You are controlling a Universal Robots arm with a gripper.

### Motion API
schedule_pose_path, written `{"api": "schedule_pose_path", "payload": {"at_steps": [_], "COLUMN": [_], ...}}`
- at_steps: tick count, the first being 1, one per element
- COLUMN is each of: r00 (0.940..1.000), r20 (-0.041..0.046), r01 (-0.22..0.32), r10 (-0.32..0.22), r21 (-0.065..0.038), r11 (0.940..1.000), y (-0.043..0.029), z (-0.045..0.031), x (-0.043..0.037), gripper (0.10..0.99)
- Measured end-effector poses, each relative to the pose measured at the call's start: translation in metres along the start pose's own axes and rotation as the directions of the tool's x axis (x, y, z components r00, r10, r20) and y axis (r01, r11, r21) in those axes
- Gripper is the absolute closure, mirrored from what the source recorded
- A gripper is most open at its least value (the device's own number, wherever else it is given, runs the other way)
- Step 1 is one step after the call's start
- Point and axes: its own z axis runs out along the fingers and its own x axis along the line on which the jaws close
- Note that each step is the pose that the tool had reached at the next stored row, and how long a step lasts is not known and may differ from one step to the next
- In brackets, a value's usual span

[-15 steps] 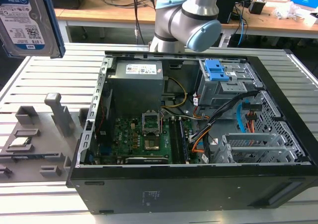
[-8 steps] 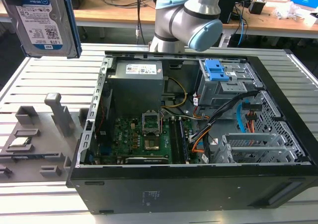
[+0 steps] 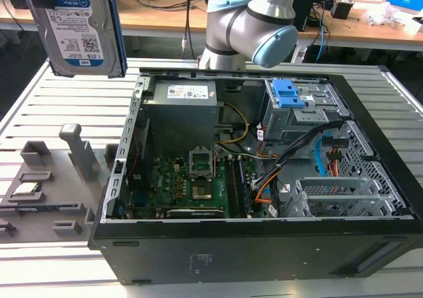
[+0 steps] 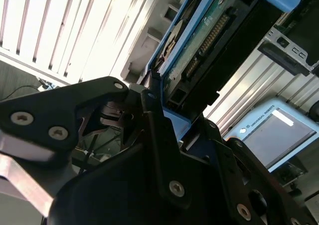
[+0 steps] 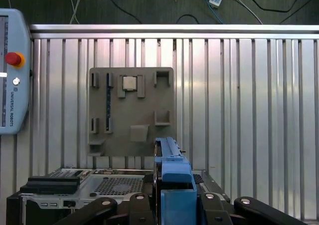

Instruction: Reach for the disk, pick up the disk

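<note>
Gripper [image 4: 167, 103] is pinching the disk [image 3: 79, 27] by its blue bracket edges, holding it aloft beyond the open computer case [image 3: 231, 261] toward the exterior view's left; likely stiff, weighty, shock-fragile, smooth-faced.

The disk [image 3: 79, 27], up in the air beyond the computer case's [image 3: 264, 252] far corner on the exterior view's left, carries a white-and-blue label [image 3: 74, 43] with rows of small print and barcodes, too fine to make out. Inside the case, a white sticker [image 3: 187, 92] with fine print sits on the grey power supply [image 3: 182, 123]. Off the case, on the slatted table [image 5: 249, 110], a grey pendant [image 5: 12, 70] bears a maker's name in dark letters along its edge in the first wrist view. The second wrist view shows that lettering beside the pendant's [image 4: 276, 132] screen.
</note>
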Motion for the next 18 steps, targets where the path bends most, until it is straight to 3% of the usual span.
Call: {"api": "schedule_pose_path", "payload": {"at_steps": [18], "r00": [1.0], "r20": [-0.0004], "r01": [0.0], "r10": [0.0], "r21": [0.0], "r11": [1.0], "y": [-0.0718], "z": [-0.0032], "x": [-0.0024], "gripper": [0.718]}}
